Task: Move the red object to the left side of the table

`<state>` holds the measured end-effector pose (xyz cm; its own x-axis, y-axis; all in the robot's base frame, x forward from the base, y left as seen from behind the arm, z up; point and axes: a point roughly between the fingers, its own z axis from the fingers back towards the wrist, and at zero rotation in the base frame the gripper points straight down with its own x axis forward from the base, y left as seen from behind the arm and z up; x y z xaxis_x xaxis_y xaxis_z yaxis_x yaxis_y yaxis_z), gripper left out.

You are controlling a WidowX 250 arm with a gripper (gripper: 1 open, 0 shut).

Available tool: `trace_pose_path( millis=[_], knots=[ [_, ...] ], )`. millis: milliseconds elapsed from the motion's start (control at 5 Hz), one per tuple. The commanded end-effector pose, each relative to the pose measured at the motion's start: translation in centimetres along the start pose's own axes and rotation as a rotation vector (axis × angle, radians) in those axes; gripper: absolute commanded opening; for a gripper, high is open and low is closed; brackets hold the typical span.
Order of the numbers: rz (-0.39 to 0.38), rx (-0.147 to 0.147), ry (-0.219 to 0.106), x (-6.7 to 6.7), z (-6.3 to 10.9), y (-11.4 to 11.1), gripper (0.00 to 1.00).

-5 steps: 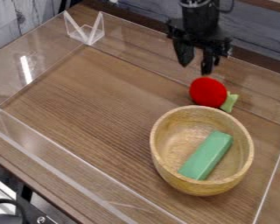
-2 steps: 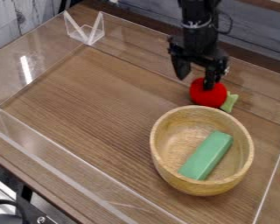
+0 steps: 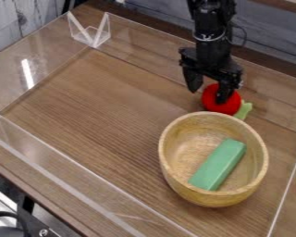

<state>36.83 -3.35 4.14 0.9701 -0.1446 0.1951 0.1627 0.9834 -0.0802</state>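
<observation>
At upper right, the tool [image 3: 213, 81] is released, its fingers apart around the red object [image 3: 221, 98] and partly hiding it; whether they touch it is unclear. A wooden bowl [image 3: 170, 163] sits below. The arm [image 3: 211, 11] is cut off at the top edge.

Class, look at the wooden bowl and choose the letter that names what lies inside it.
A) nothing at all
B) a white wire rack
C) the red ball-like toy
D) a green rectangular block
D: the green rectangular block rests inside the wooden bowl, while the red ball-like toy sits outside it.
</observation>
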Motion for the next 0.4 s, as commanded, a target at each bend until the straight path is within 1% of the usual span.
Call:
trace_pose_path(
  millis=[0,200],
  knots=[
    [-0.010,0.006,-0.029,0.40,0.49,-0.46,0.00],
    [-0.006,0.001,-0.031,0.35,0.65,-0.44,0.00]
  ],
)
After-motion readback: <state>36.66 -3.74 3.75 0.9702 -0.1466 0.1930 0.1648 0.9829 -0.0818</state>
